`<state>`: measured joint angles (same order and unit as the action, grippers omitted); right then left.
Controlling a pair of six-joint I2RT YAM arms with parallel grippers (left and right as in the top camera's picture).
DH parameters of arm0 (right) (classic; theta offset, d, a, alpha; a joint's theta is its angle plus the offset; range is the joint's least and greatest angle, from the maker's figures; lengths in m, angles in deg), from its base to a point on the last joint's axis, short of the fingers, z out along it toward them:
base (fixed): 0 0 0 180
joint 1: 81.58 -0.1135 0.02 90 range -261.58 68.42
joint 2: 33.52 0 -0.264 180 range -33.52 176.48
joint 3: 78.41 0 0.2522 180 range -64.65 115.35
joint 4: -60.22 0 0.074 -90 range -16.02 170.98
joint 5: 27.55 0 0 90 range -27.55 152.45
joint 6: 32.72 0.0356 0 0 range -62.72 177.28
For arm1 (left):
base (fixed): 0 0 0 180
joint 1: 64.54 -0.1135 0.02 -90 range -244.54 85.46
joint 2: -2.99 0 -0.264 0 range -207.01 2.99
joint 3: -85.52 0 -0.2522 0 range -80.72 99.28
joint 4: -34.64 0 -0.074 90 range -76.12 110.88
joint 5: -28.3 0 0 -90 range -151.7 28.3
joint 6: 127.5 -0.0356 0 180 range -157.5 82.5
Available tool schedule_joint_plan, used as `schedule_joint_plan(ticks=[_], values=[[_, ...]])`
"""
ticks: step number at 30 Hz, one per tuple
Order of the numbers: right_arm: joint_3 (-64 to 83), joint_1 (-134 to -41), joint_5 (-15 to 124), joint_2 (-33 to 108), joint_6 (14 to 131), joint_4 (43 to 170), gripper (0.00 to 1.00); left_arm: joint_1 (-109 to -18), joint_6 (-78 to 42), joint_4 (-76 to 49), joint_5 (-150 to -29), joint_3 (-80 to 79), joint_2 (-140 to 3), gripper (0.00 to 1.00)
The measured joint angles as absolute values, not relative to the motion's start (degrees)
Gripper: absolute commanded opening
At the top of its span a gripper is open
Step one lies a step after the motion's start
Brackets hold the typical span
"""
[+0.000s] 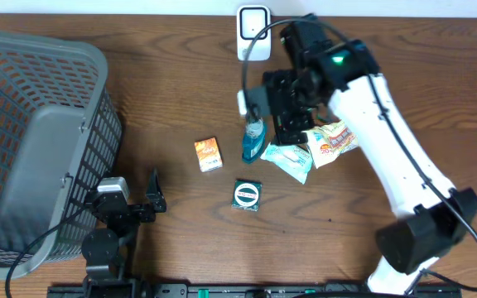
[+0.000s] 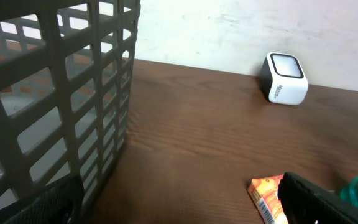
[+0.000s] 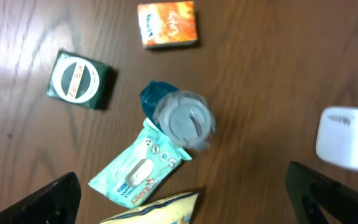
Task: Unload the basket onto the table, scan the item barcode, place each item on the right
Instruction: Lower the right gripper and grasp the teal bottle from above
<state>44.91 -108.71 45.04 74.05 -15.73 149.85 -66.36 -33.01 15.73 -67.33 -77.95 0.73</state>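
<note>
The white barcode scanner (image 1: 253,33) stands at the table's back edge and also shows as the scanner (image 2: 284,79) and scanner (image 3: 347,140). The items lie mid-table: an orange box (image 1: 208,154), a green box (image 1: 246,194), an upright teal bottle (image 1: 252,141), a teal wipes pack (image 1: 291,160) and a snack bag (image 1: 331,141). My right gripper (image 1: 284,116) hangs open above the bottle (image 3: 179,118) and wipes pack (image 3: 140,168), holding nothing. My left gripper (image 1: 135,203) rests open and empty at the front left, with the orange box (image 2: 267,196) just ahead of its right finger (image 2: 328,202).
A large grey slatted basket (image 1: 40,141) fills the left side, its wall (image 2: 55,93) close beside my left gripper. The right arm's white link (image 1: 396,157) runs from the front right corner over the snack bag.
</note>
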Motion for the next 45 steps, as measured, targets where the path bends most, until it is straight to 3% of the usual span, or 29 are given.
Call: schedule_joint_plan(ticks=[11,23,24,26,27,34,40,45], values=[[44.91,-111.55,48.19,80.39,-20.17,148.85,0.99,-66.36,-33.01,15.73,-67.33,-77.95,0.73,0.98],[44.91,-113.94,49.46,85.13,-19.93,147.43,0.90,-66.36,-33.01,15.73,-67.33,-77.95,0.73,0.98],[44.91,-113.96,49.48,85.16,-19.88,147.30,0.88,-66.36,-33.01,15.73,-67.33,-77.95,0.73,0.98],[44.88,-113.96,49.46,85.16,-19.62,146.31,0.72,-66.36,-33.01,15.73,-67.33,-77.95,0.73,0.98],[44.88,-113.96,49.46,85.16,-19.18,145.79,0.68,-66.36,-33.01,15.75,-67.33,-77.95,0.73,0.98],[42.79,-113.98,50.92,85.16,-15.40,141.75,0.69,-66.36,-33.01,15.73,-67.33,-77.95,0.73,0.98],[39.01,-114.07,54.37,85.20,-11.86,138.75,0.52,-66.36,-33.01,15.73,-67.31,-77.95,0.73,0.98],[38.81,-114.22,55.23,85.20,-5.74,134.90,0.48,-66.36,-33.01,15.73,-67.33,-77.95,0.73,0.98]])
